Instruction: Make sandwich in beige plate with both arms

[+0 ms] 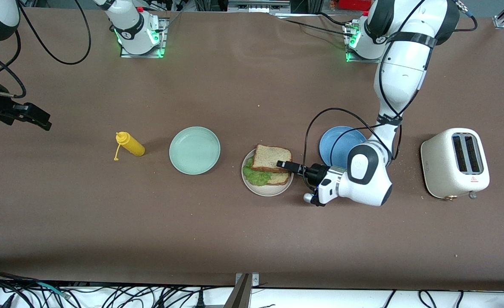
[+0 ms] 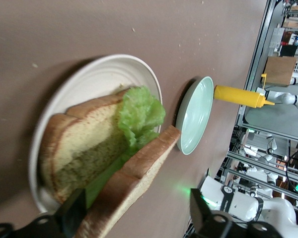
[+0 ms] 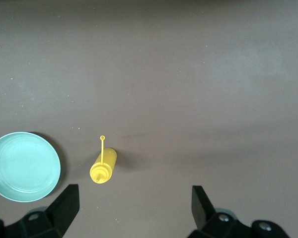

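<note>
- The sandwich (image 1: 269, 167) is seen on the beige plate (image 1: 263, 189), which lies near the middle of the worktop, between the mint-green plate (image 1: 194, 150) and the blue plate (image 1: 339, 145).
- The top slice (image 2: 134, 191) is seen tilted, propped on the lettuce leaf (image 1: 256, 175), not yet flat on the bottom slice (image 2: 82, 148).
- The left gripper (image 1: 287, 165) is held low at the edge of the beige plate toward the left arm's end of the worktop; its fingers are spread apart on either side of the top slice, and nothing is clamped.
- The sandwich lies straight ahead of that claw along its reach, so a withdrawal toward the blue plate is judged the clear way out.
- The right gripper (image 1: 33, 116) is parked, released and empty, near the worktop edge at the right arm's end, above the yellow mustard bottle (image 3: 103, 167); the left arm is far nearer the sandwich.
- Open worktop is left nearer the front camera; the toaster (image 1: 455, 163) stands well apart.
</note>
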You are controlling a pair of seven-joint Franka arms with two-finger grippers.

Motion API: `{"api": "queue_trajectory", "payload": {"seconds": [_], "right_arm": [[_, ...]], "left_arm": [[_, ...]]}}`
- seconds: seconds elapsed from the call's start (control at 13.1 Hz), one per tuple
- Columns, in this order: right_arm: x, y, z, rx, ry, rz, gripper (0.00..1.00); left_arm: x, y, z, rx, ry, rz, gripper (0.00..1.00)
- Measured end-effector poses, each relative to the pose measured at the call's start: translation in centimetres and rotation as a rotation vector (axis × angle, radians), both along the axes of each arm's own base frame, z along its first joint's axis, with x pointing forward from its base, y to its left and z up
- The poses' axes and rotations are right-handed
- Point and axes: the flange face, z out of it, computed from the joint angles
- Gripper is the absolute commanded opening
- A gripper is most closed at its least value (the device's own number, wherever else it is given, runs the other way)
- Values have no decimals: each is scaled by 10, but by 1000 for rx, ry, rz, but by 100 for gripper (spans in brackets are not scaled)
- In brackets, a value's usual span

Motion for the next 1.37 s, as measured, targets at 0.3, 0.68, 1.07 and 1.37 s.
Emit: {"api": "queue_trajectory", "payload": {"seconds": [0.3,0.68,1.07,1.37], "right_arm": [[0,0,0,0,0,0,100],[0,0,0,0,0,0,100],[0,0,0,0,1,-1,100],[0,0,0,0,1,-1,100]], "left_arm": [[29,53,10,35,-56,98,100],[58,134,45,170,-158,174,100],[65,211,115,466,-290,88,100],[59,238,188,711,-397,-30,100]]}}
